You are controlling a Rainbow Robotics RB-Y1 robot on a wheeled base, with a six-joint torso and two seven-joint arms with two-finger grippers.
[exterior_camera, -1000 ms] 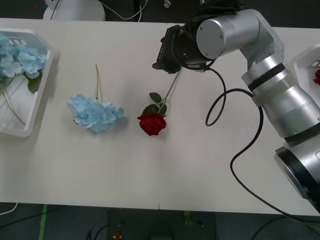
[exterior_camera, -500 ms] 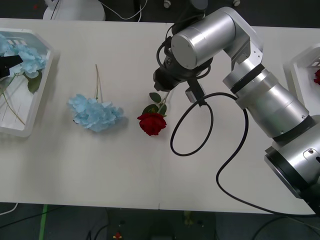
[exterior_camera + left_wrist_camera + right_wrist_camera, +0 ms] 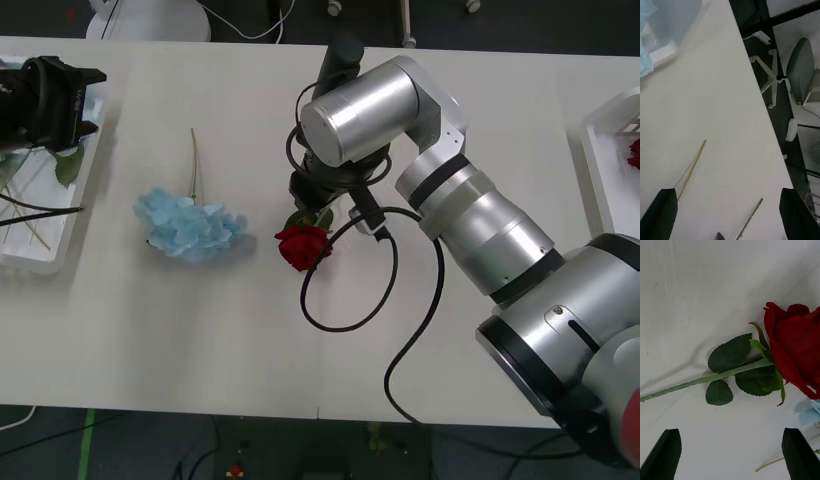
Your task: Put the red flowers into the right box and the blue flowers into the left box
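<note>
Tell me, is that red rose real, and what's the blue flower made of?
The red rose looks fake: velvety cloth-like petals, a ridged, plastic-looking stem. The blue flower seems to be thin, matte fabric petals, though I can't be sure. The open right end effector hovers above the rose's stem.

Overhead front view; close right wrist view, sharing the rose (image 3: 301, 246).

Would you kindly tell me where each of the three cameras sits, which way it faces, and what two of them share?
Front view: above the arms, facing down at the table; both arms show, right arm over the red rose.
Right wrist view: on the right wrist, facing down; right gripper open, hanging above the rose's stem.
Left wrist view: on the left wrist, facing across the table toward the floor; left gripper open.
Shared: front and right wrist views both show the rose.
</note>
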